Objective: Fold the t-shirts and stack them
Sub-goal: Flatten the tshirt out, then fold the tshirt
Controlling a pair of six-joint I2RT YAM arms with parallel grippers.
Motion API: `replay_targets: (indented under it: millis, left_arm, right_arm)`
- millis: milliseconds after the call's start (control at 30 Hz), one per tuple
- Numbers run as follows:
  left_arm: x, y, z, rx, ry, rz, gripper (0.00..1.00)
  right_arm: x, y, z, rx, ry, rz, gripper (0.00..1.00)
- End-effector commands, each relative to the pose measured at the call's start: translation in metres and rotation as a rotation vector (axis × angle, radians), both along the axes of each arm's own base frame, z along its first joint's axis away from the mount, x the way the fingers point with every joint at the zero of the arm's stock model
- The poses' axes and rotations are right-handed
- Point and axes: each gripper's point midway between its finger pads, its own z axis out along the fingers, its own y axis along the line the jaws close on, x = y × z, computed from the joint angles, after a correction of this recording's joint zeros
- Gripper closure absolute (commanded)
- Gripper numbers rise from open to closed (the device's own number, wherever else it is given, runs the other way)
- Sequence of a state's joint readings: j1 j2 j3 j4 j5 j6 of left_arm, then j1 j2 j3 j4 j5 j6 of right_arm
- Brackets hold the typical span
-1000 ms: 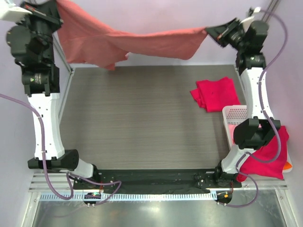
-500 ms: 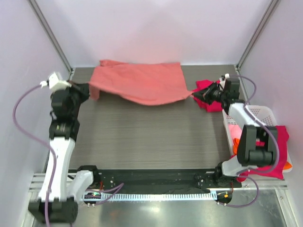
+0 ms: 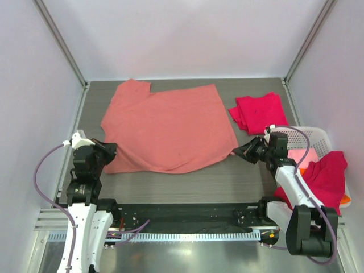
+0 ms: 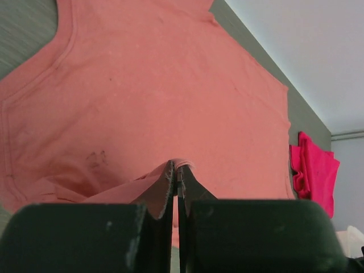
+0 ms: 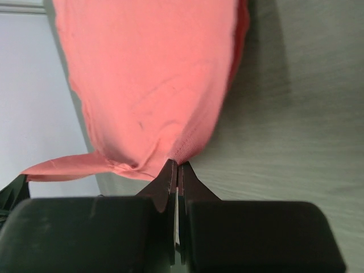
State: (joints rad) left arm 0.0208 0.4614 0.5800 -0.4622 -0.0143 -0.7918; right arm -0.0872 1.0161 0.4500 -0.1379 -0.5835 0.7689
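Salmon-pink t-shirt point(image 3: 170, 128) lies spread nearly flat on the table point(image 3: 170, 182), to the left of the white basket point(image 3: 301, 132), with a sleeve poking out at the corner farthest from that basket. My left gripper point(image 3: 109, 152) is clamped on the shoulder well away from the basket. Its wrist camera shows the jaws pressed together with a small ridge of cloth nipped between them. My right gripper point(image 3: 238, 152), just beside the basket, pinches a hem corner the same way, jaws closed on the very edge of the cloth.

A folded crimson t-shirt point(image 3: 259, 112) sits on the table just beyond the basket. A second crimson-red one point(image 3: 327, 176) hangs over the basket's rim on the side away from the spread shirt, and something light pink point(image 3: 293, 156) shows inside.

I judge this cloth to be light and completely limp. It has no stiffness of its own, so whatever I don't hold will sag, drag and bunch. A crease already sits by my left grip. The table looks smooth, so the cloth should slide rather than catch.

I think the stitched hem and the shoulder seams are the places to take hold, since the doubled fabric gives my fingertips something to bite. A pinch in mid-panel would probably only raise a tent of one layer. Both grips should move together, or the edge between them will go slack and fold crooked.
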Motion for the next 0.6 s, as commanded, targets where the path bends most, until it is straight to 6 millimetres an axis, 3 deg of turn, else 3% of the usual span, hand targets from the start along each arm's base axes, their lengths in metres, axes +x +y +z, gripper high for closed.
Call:
replay_targets:
  millis: [0, 267, 567]
  left_arm:
    - [-0.008, 0.0, 0.001, -0.018, -0.002, 0.012, 1.0]
    - [0.009, 0.003, 0.003, 0.008, -0.017, 0.017, 1.0]
    - [0.043, 0.017, 0.044, 0.028, -0.1, 0.087, 1.0]
  right_arm:
    - [-0.009, -0.011, -0.002, -0.077, -0.025, -0.04, 0.99]
    - [0.005, -0.02, -0.005, -0.144, 0.002, -0.038, 0.99]
    - [0.057, -0.029, 0.018, -0.179, -0.011, -0.053, 0.99]
